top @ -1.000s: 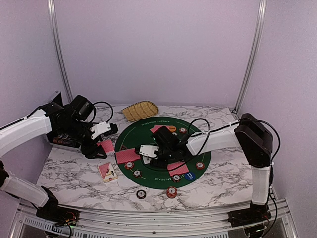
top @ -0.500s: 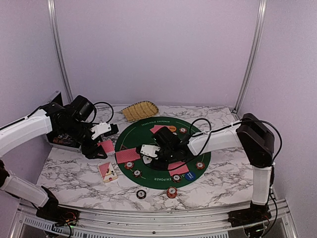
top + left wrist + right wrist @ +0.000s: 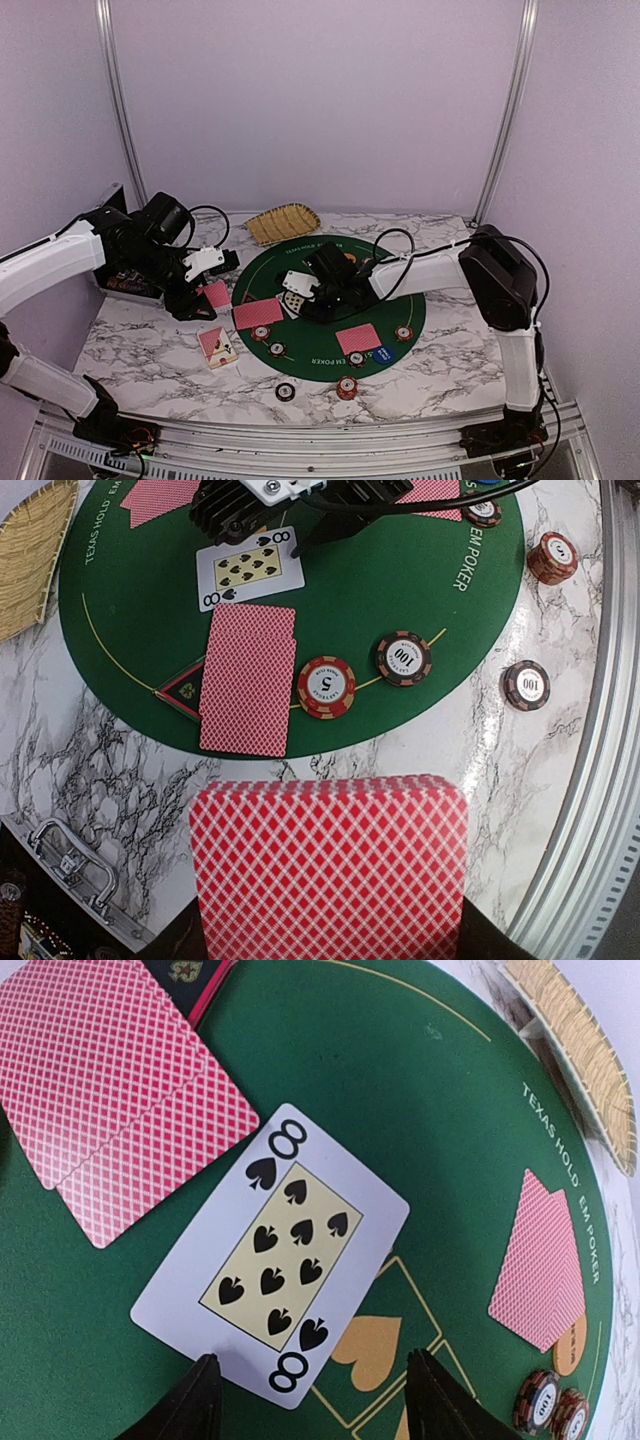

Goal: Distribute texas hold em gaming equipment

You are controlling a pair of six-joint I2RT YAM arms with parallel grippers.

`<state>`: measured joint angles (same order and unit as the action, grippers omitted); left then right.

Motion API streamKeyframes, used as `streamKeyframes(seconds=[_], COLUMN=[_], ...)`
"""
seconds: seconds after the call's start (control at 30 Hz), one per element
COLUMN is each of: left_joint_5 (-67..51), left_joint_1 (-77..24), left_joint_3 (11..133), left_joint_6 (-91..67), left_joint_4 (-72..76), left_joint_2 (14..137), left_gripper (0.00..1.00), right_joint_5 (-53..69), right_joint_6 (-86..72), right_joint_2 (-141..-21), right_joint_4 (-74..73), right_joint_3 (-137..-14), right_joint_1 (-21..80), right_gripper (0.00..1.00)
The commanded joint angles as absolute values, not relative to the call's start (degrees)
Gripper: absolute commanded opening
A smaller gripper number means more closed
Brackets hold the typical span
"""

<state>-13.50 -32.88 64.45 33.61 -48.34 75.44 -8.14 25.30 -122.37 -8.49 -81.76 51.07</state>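
My left gripper is shut on a deck of red-backed cards, held above the marble left of the green mat. My right gripper is open low over the mat's left half. A face-up eight of spades lies flat on the mat between its fingers. Red-backed card pairs lie on the mat. Striped chips, a black triangular button, an orange button and a blue button sit on it.
A yellow woven basket stands behind the mat. A silver metal case sits at the table's left edge. A card box and chips lie on the marble near the front.
My right gripper has moved slightly toward the mat's far side, uncovering a red-backed card pair at the near right. My left arm has not moved.
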Motion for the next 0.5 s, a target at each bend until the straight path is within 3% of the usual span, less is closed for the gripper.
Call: streamKeyframes(seconds=[0.0,0.27,0.47], left_joint_5=[-14.5,-15.1,-15.3], left_joint_1=[-32.5,-32.5,-32.5], left_joint_3=[65.5,65.5,65.8], left_joint_6=[33.7,33.7,33.4], left_joint_4=[-49.6,-49.7,-49.7], left_joint_2=[74.5,74.6,75.1], left_gripper=[0.0,0.0,0.0], right_joint_5=[-8.6,-3.9,2.6], right_joint_6=[23.4,16.6,9.1], right_joint_2=[-123.4,-116.6,-122.4], right_joint_4=[-9.1,-9.3,-14.1], right_joint_3=[-84.6,-84.5,-96.2], right_joint_1=[50.7,49.2,47.0], right_gripper=[0.61,0.62,0.61])
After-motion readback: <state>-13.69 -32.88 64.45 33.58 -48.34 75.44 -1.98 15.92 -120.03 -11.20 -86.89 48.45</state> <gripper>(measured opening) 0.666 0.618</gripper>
